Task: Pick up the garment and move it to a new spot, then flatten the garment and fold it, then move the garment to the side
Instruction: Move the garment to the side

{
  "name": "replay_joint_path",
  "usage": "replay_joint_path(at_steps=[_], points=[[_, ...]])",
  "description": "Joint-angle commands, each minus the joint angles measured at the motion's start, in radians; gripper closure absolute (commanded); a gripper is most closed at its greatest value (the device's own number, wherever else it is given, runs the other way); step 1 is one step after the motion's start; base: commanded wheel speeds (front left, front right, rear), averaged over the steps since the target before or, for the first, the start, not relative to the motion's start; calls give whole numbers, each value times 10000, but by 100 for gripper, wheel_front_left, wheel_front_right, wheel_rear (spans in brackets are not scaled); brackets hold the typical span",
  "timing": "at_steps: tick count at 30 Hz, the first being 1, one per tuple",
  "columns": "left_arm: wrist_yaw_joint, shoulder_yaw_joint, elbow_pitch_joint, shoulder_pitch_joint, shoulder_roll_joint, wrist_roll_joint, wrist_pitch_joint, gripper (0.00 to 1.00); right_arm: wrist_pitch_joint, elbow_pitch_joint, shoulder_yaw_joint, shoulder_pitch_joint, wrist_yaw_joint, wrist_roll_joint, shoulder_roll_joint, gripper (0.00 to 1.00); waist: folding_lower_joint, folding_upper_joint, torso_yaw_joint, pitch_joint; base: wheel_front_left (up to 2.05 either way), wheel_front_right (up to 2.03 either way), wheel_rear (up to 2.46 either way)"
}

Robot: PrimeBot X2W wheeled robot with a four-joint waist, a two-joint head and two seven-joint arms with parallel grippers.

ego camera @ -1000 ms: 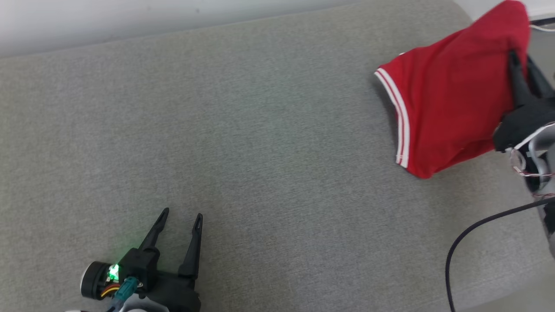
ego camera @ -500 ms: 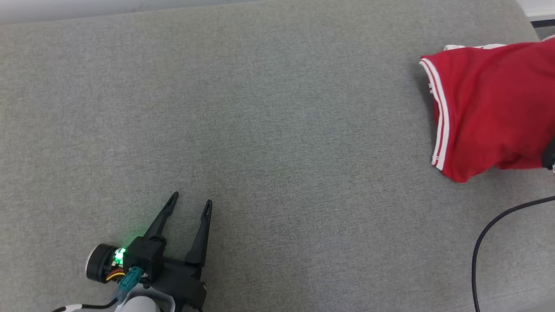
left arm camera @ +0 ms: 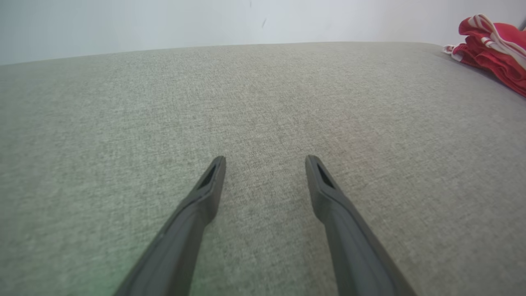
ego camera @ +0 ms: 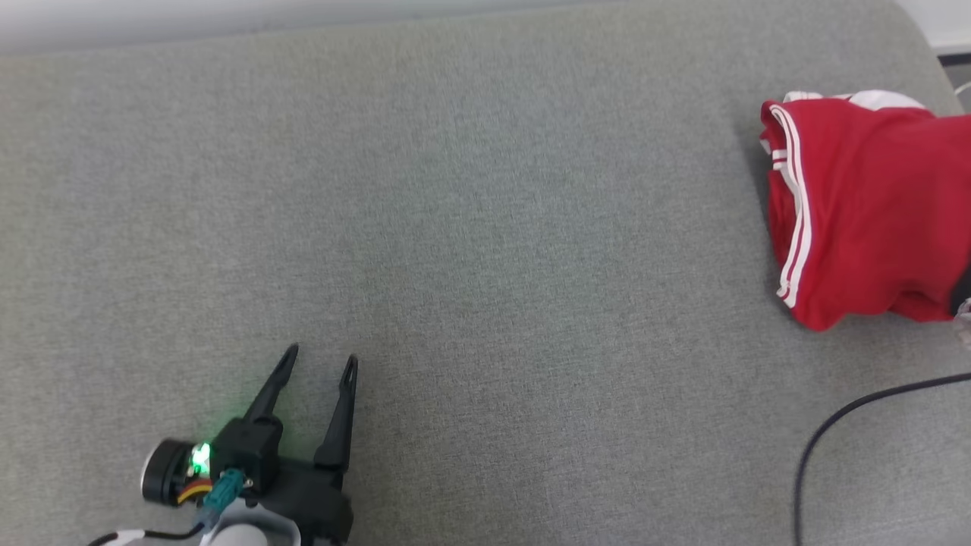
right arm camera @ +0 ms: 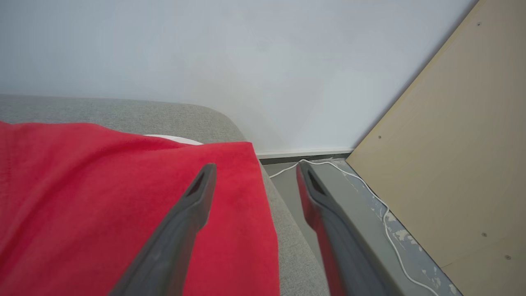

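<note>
Behind the work, a plain pale wall [right arm camera: 205,49] closes off the room, and a light wooden panel [right arm camera: 460,144] leans in at the right. A strip of worn grey floor [right arm camera: 357,213] lies between them. Below the wall runs the table [ego camera: 485,227], padded and covered in grey woven cloth, with a rounded far-right corner; most of its top is bare.

The red garment [ego camera: 865,212], trimmed with white stripes, lies folded at that far-right corner, close to the edge and well apart from the table's middle. Judging by the stacked layers, flattening and folding are done, and the garment has just been moved to the side.

The right claw [right arm camera: 255,165] hangs just above the garment's edge with its fingers spread wide, gripping nothing: one finger is over the red cloth, the other over the gap beside the table. The left claw [ego camera: 321,355] waits near the front left, equally wide open and empty, its part in the folding probably done.

A black cable [ego camera: 834,425] loops across the near-right corner, and a thin white cable [right arm camera: 386,205] trails along the floor.
</note>
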Motion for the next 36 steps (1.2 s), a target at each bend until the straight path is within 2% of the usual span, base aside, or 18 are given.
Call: replay_joint_path(at_steps=[1, 4, 9, 17, 24, 36], points=[[64, 71, 132, 287, 18, -109, 15, 0, -5, -495, 173, 368, -12, 44, 415, 0, -1, -1, 24, -355, 0, 0, 0], [90, 92, 158, 396, -21, -165, 9, 0, -5, -968, 470, 679, -12, 300, 731, 0, -1, -1, 56, -563, 0, 0, 0], [153, 258, 182, 694, -70, -298, 9, 0, -5, -2045, 1680, 1558, -12, 1261, 1324, 0, -1, -1, 170, -1009, 0, 0, 0], [265, 602, 171, 1146, -156, -399, 9, 0, -5, -3206, 3425, 2919, -12, 2882, 1688, 0, -1, -1, 549, -1652, 0, 0, 0], [382, 912, 188, 1655, -209, -464, 9, 0, -5, -4167, 4120, 4278, -12, 3862, 2238, 0, -1, -1, 931, -2127, 0, 0, 0], [485, 1453, 119, 2206, -226, -424, 9, 0, -5, -4786, 4484, 5614, -12, 4184, 3018, 0, -1, -1, 1096, -2704, 0, 0, 0]])
